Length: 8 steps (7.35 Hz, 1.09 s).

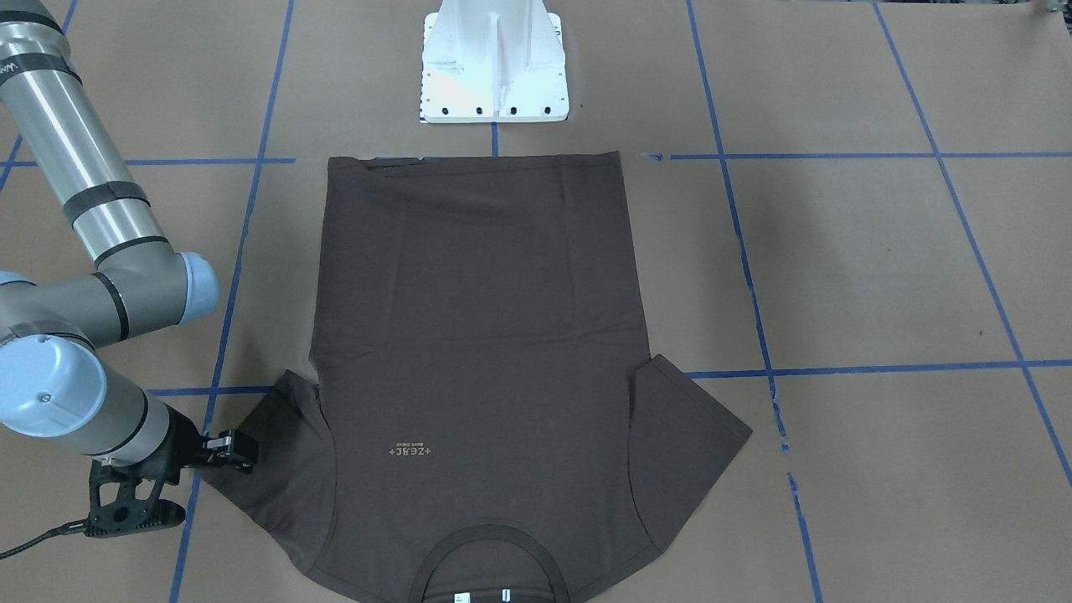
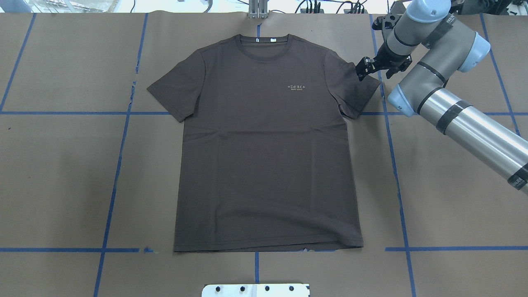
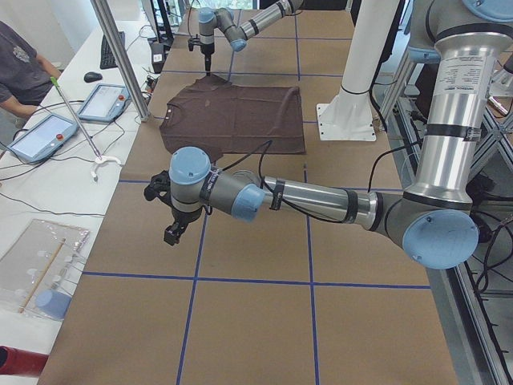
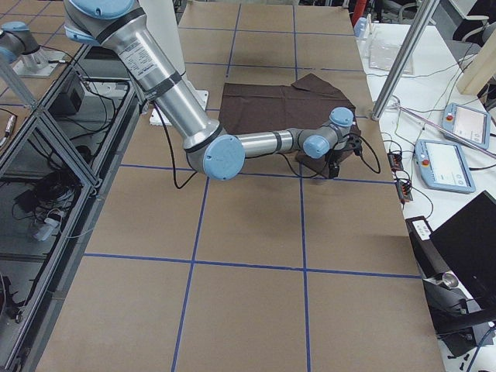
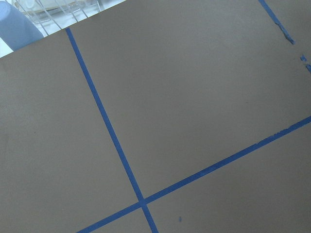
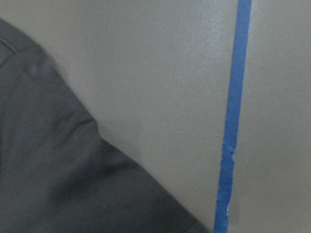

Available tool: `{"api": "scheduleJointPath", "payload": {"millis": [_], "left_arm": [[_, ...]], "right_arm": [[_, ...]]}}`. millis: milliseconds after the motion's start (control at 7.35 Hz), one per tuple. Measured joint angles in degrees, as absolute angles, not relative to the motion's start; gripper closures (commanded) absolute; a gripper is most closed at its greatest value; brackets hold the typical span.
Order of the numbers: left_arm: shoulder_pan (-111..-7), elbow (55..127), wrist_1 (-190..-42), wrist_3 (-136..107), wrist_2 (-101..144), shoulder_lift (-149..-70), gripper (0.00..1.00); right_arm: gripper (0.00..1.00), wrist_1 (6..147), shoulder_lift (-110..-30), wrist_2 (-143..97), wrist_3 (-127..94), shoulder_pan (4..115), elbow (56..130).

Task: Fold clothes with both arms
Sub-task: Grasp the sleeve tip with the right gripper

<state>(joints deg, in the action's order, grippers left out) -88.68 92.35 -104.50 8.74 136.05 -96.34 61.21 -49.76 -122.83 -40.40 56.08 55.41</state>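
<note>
right gripper (image 2: 364, 69) low at far-right sleeve edge of T-shirt (image 2: 264, 156), jaw gap wide | left gripper (image 3: 173, 233) points down, jaws unclear | T-shirt flat, smooth brown knit, ribbed collar

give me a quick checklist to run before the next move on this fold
1. Shirt lies flat, front up, both sleeves spread: ok.
2. Right tool sits at the edge of the sleeve on the robot's right: ok.
3. Right tool gripping that sleeve: not yet.
4. Left tool at the other sleeve: not ok; it hangs over bare table, away from the shirt.
5. Left tool open: cannot tell.
</note>
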Motion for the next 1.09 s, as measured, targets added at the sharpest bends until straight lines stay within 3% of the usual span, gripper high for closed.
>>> {"api": "scheduleJointPath", "payload": {"millis": [272, 544, 680, 952, 1089], "left_arm": [[-88.7, 92.3, -104.5, 8.8, 136.1, -96.5, 0.00], [-88.7, 92.4, -104.5, 8.8, 136.1, -96.6, 0.00], [-88.7, 92.4, -104.5, 8.8, 136.1, -96.6, 0.00], [-88.7, 92.5, -104.5, 8.8, 136.1, -96.7, 0.00], [-88.7, 92.4, -104.5, 8.8, 136.1, -96.7, 0.00]], "right_arm": [[0.47, 61.2, -49.5, -122.4, -40.4, 55.7, 54.8], [0.53, 61.2, -49.6, -122.4, -40.4, 55.6, 54.7], [0.65, 61.2, -49.7, -122.4, -40.3, 55.6, 54.7], [1.00, 61.3, -49.9, -122.4, -40.1, 55.7, 54.7], [1.00, 61.3, -50.0, -122.4, -40.0, 55.7, 54.7]]}}
